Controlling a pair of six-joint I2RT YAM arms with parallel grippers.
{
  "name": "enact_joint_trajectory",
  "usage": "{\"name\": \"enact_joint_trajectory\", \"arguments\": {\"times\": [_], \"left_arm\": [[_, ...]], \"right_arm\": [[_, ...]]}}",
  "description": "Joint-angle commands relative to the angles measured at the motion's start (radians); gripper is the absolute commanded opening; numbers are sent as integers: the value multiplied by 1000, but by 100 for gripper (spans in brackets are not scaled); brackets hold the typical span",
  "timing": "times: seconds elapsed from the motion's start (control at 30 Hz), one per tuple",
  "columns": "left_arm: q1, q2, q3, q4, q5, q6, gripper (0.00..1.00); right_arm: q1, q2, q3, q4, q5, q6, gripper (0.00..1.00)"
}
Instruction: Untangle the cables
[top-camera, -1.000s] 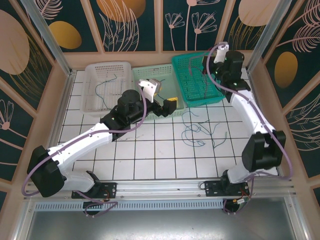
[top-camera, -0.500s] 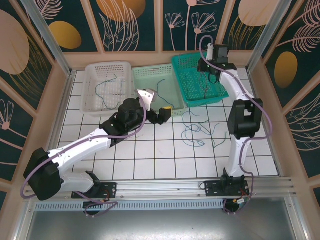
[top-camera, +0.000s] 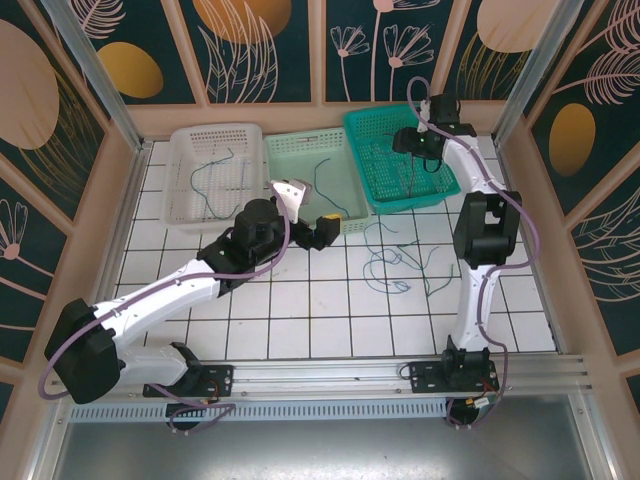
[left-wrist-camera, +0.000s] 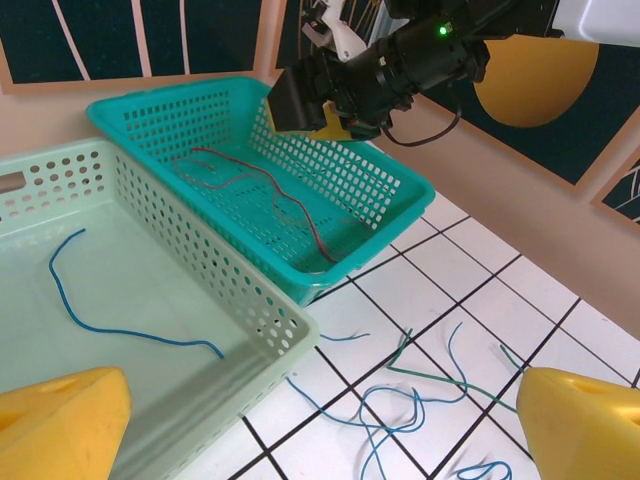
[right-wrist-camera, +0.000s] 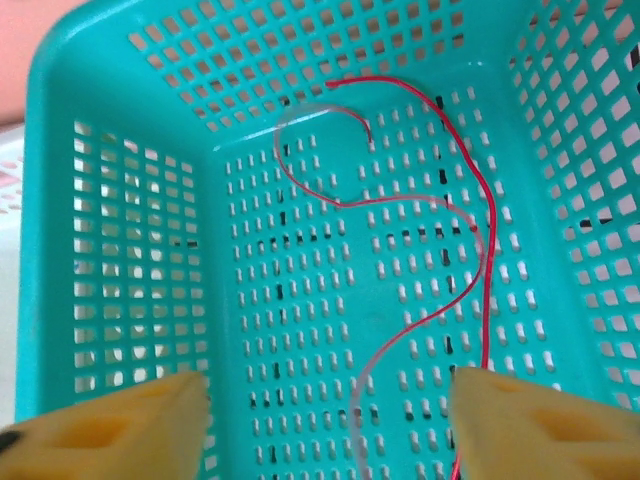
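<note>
Seen from above, the left arm stretches across the tiled table and its left gripper hangs at the near rim of the pale green basket, jaws spread wide with nothing between them. A blue cable lies inside that basket, and a curled cable lies in the white basket just beside it on the left. The right arm reaches far forward, with the right gripper hovering over the teal basket; from this height its jaws are too small to judge. A knot of loose cables, blue and green, sprawls on the tiles in front of the teal basket. In the left wrist view the left gripper stands fully spread, its yellow pads at the two lower corners, empty; beyond them are the loose cables on the tiles, the blue cable on the pale green basket floor, and a red cable winding along the teal basket under the right gripper. In the right wrist view the right gripper is parted, pinching nothing, above the teal basket, where the red cable lies looped on the perforated floor
</note>
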Motion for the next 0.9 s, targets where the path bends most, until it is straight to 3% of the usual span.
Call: {"name": "enact_joint_trajectory", "arguments": {"times": [0.0, 0.23, 0.6, 0.87], "left_arm": [[5, -12, -6, 0, -2, -20, 98], [6, 21, -8, 0, 9, -27, 99], [6, 93, 1, -14, 37, -37, 99], [6, 98, 7, -7, 25, -31, 99]], "right_arm": [[3, -34, 21, -51, 1, -30, 76], [7, -251, -131, 14, 5, -17, 85], [17, -641, -638, 71, -31, 54, 76], [65, -856, -1012, 141, 76, 171, 75]]}}
